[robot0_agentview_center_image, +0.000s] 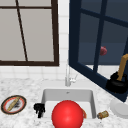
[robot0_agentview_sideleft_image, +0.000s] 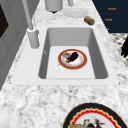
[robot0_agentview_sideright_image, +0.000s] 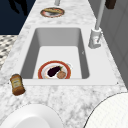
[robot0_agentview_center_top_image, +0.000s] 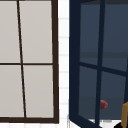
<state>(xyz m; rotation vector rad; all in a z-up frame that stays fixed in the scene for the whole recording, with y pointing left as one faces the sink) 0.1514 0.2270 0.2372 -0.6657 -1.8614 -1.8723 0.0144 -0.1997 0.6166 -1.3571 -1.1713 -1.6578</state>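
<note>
My left hand (robot0_agentview_center_image: 39, 108) hangs at the sink's front left corner, fingers relaxed and pointing down, holding nothing. It also appears as a dark shape off the counter's front edge (robot0_agentview_sideleft_image: 125, 47) (robot0_agentview_sideright_image: 18, 5). In the sink (robot0_agentview_sideleft_image: 100, 50) lies a red-rimmed plate (robot0_agentview_sideleft_image: 85, 59) (robot0_agentview_sideright_image: 41, 72) with a dark eggplant (robot0_agentview_sideleft_image: 73, 56) (robot0_agentview_sideright_image: 53, 71) and a brown piece of food. A large red ball (robot0_agentview_center_image: 67, 113) covers most of that plate in the front view.
A patterned plate (robot0_agentview_center_image: 3, 105) (robot0_agentview_sideright_image: 43, 12) with food lies on the left counter. A brown bottle (robot0_agentview_center_image: 103, 114) (robot0_agentview_sideright_image: 17, 84) lies right of the sink, beside a white plate (robot0_agentview_center_image: 120, 107) (robot0_agentview_sideleft_image: 75, 12). The navy glass-paned cabinet door stands open over the right counter, by the faucet (robot0_agentview_center_image: 67, 75).
</note>
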